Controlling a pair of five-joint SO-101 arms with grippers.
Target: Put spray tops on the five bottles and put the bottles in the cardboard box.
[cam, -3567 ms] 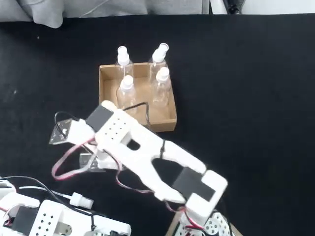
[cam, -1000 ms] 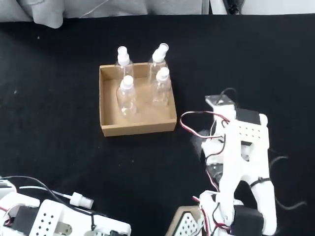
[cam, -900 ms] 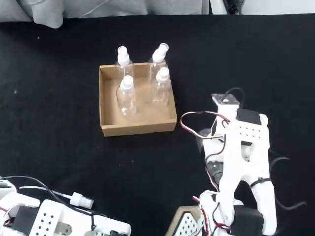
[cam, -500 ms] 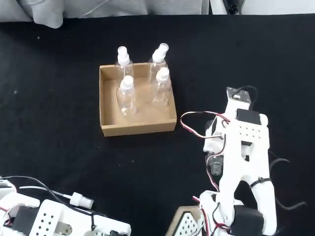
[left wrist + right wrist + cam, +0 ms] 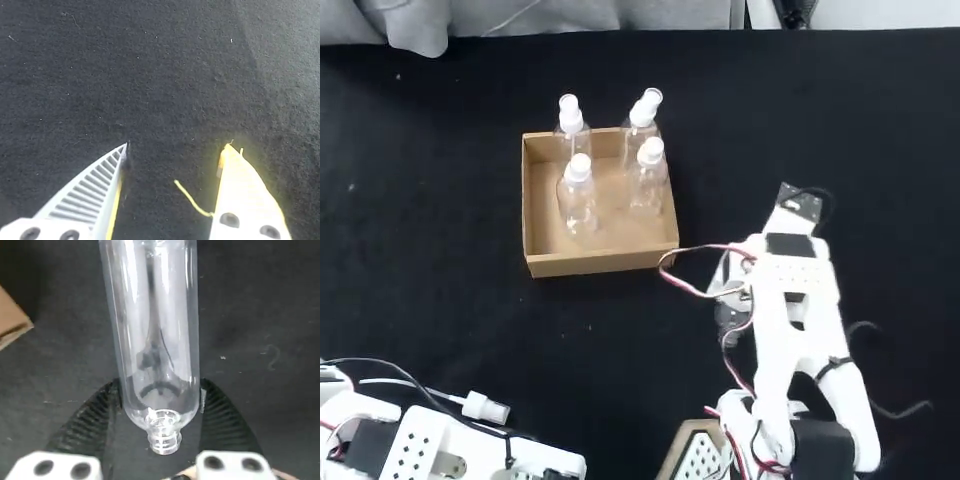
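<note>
My right gripper (image 5: 160,387) is shut on a clear bottle (image 5: 150,330) that has no top, its open neck pointing back at the wrist. In the high view the right arm (image 5: 790,320) stands to the right of the cardboard box (image 5: 535,215), and the held bottle (image 5: 728,295) shows faintly beside it. Several bottles with white spray tops stand in the box: two in the middle (image 5: 578,190) (image 5: 647,175) and two at the back wall (image 5: 568,118) (image 5: 645,110). A loose spray top (image 5: 485,407) lies by the left arm (image 5: 420,450). My left gripper (image 5: 175,147) is open over bare black cloth.
Black cloth (image 5: 440,250) covers the whole table. A corner of the box (image 5: 12,315) lies close to the held bottle in the right wrist view. Grey fabric (image 5: 410,25) lies at the far edge. Red and black cables (image 5: 695,285) loop off the right arm.
The right arm, stretched across in front of the box 3.6 s ago, has swung to the box's right. In the last half second it shifted slightly toward the box.
</note>
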